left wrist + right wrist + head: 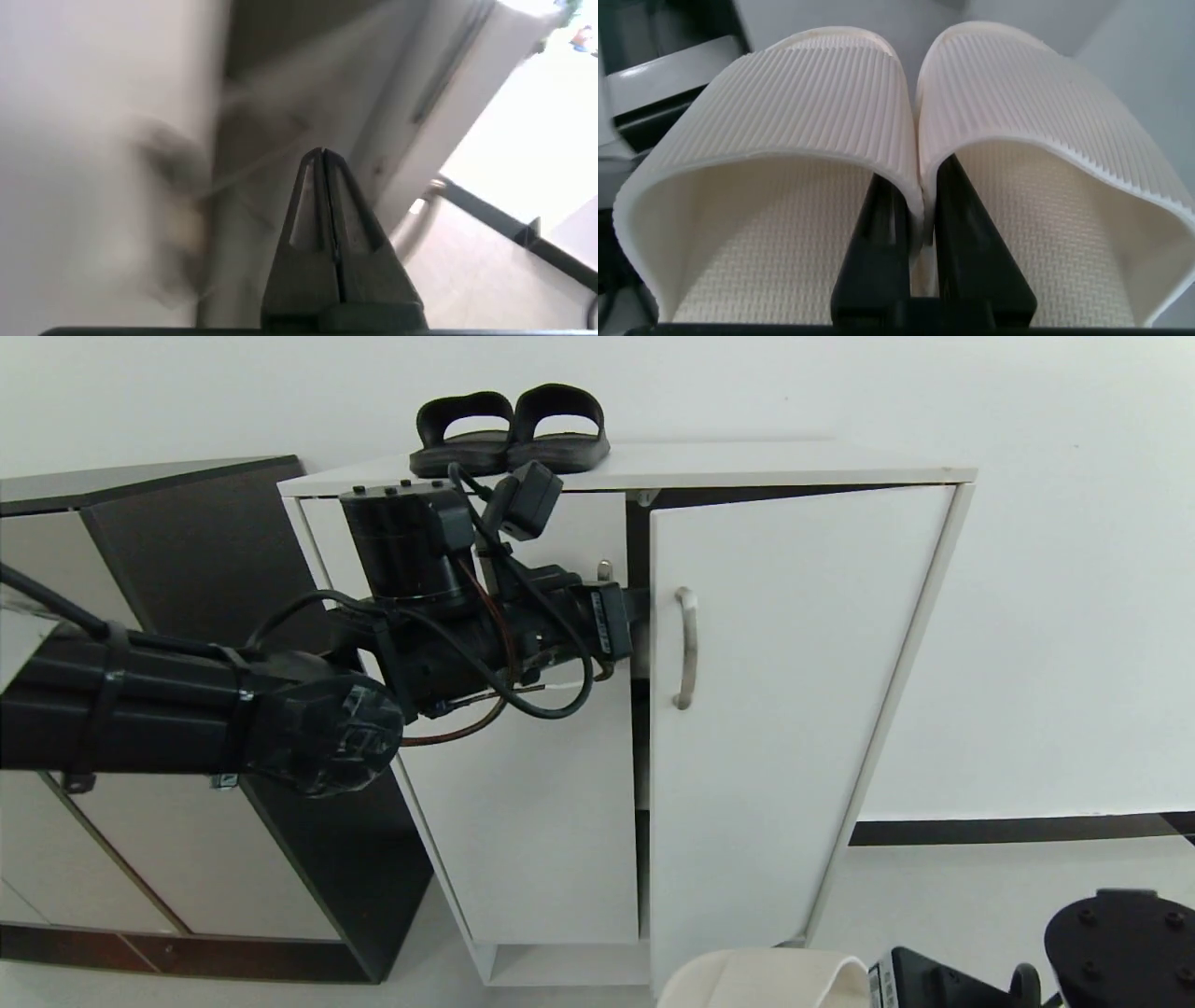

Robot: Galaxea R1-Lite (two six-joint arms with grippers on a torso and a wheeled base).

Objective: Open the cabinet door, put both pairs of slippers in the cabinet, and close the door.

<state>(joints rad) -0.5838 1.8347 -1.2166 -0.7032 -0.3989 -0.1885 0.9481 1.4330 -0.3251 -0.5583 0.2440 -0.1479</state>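
Left gripper (624,616): my fingers are pressed flat together with nothing between them; the tip sits at the dark gap (639,756) between the two doors, at 9 o'clock from the handle (686,649) in the head view.
Why there: I judge a shut, narrow tip is the shape that fits behind a door edge to lever it outward; I have not taken hold of the handle.
Right door (784,709): ajar; its free edge stands forward of the left door (532,803), which lies flush; too narrow an opening yet to pass footwear through.
Right gripper (920,215): clamped on the cream slippers (906,140), my two fingers squeezing the adjoining straps together so both come along as one pair.
Cream slippers, place: at 6 o'clock in the head view, low and in front of the cabinet (747,462); I judge they are held back there so the door has room to swing.
Black slippers (509,429): side by side on the cabinet top at 12 o'clock, toward its left end, heels facing me; untouched, and clear of both doors.
Step in hand: opening the door; both pairs are outside the cabinet.
Risk: my closed tip could slip off the smooth door edge.
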